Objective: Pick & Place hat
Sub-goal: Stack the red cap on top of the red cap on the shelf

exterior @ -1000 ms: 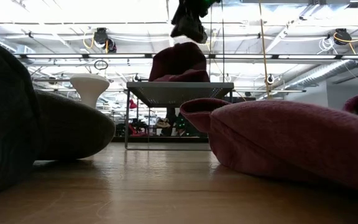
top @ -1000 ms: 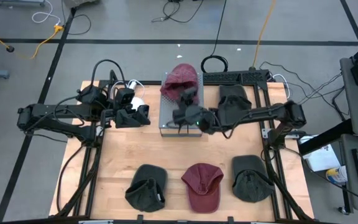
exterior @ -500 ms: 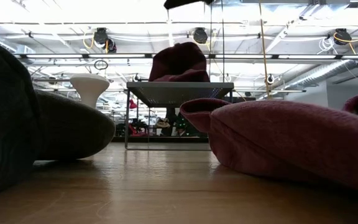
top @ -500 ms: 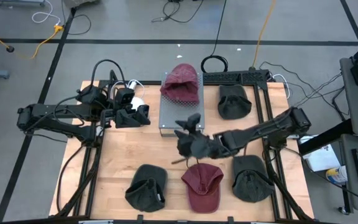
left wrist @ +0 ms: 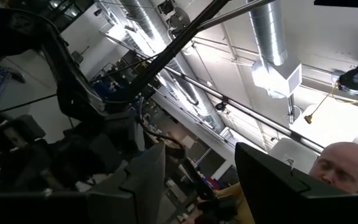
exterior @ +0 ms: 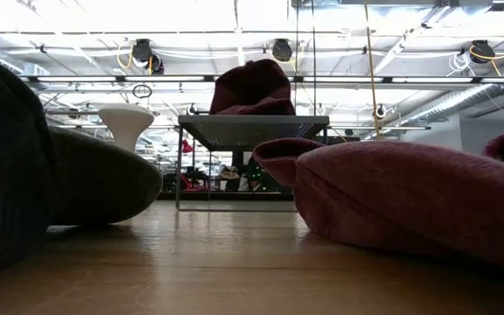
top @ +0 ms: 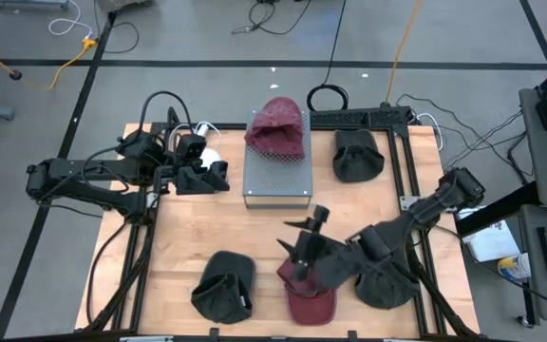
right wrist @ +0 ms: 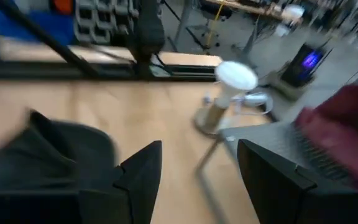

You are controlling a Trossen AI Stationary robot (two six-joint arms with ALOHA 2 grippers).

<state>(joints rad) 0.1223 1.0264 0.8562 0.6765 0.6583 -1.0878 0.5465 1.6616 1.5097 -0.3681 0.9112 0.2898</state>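
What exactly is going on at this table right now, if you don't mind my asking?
The robot is sorting hats. One maroon hat already sits on the grey stand. The right gripper, open and empty, hovers above the maroon cap in the front row. The left gripper waits, open, beside the stand. Three dark hats lie untouched.

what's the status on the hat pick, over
Right end effector open, empty, over the front maroon hat. Left end effector open, parked at table's left. One maroon hat on platform. Nothing in the way.
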